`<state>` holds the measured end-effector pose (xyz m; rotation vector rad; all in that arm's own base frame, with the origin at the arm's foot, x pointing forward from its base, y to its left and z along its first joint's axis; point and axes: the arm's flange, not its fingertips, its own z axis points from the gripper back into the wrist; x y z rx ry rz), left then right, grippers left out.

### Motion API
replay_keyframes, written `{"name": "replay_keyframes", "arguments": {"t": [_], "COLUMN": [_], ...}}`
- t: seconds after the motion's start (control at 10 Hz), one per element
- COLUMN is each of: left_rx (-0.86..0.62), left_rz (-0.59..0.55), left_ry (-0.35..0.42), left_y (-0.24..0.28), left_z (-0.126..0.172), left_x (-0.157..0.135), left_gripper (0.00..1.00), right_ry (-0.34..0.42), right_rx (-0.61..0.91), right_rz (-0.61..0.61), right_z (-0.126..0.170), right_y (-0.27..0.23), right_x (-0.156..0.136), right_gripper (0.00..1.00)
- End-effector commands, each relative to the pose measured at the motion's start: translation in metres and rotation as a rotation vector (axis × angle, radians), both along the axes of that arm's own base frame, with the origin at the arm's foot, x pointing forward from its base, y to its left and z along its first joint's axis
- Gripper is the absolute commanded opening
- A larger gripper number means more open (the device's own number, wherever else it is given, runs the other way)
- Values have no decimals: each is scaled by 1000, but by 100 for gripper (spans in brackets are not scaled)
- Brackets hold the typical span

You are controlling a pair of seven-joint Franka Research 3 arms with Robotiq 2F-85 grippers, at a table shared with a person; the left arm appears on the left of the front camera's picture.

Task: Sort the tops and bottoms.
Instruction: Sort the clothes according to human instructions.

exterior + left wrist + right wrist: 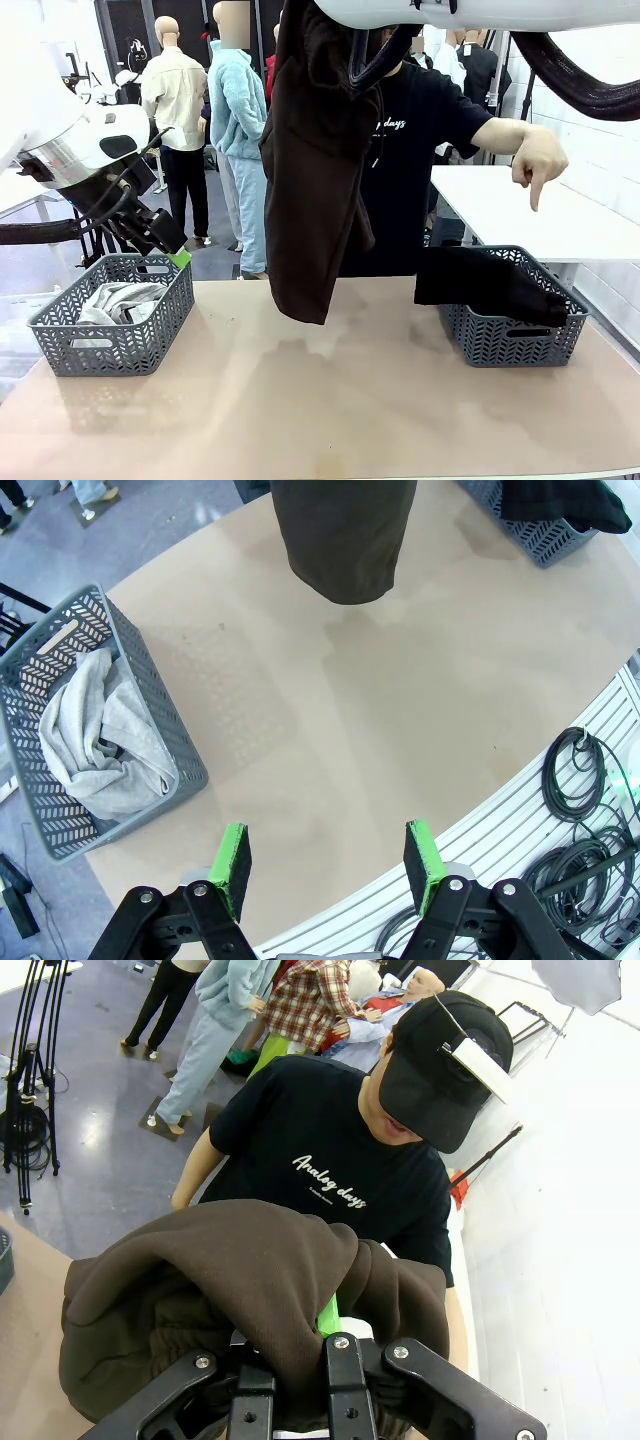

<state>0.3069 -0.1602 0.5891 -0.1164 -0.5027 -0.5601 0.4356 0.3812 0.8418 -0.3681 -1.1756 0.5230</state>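
Your right gripper is clamped on the dark brown garment, a thick, fleecy cloth bunched in soft folds over the black fingers, with a sliver of green pad peeking through. In the front view you see that garment hanging high above the table in a long, limp drape, its lower hem clear of the smooth tan surface and a drawstring dangling beside it.

Your left gripper hovers over the near table edge with its jaws wide apart and nothing between the 2 flat green pads.

The pale grey-blue garment lies crumpled in the grey lattice basket on the robot's left, a soft knit heap against rigid perforated plastic walls. A black garment is draped across the rim of the matching basket on the right, part of it spilling over the left wall towards the table.

The person at the far side wears a black T-shirt with white script, and their hand points 1 finger straight down above the right basket.
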Motion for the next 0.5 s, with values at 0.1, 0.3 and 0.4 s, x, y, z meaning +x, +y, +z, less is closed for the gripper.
{"name": "replay_keyframes", "arguments": {"t": [0.1,0.3,0.4], "left_rx": [-3,-3,-3], "left_rz": [2,2,2], "left_ry": [-4,-4,-4], "left_y": [1,1,1], "left_z": [1,1,1], "left_x": [2,2,2], "left_gripper": [80,80,80], "right_ry": [-8,-8,-8], "right_rx": [11,11,11], "right_rz": [0,0,0], "right_z": [6,6,6], "right_y": [-3,-3,-3], "right_x": [-3,-3,-3], "right_gripper": [0,0,0]}}
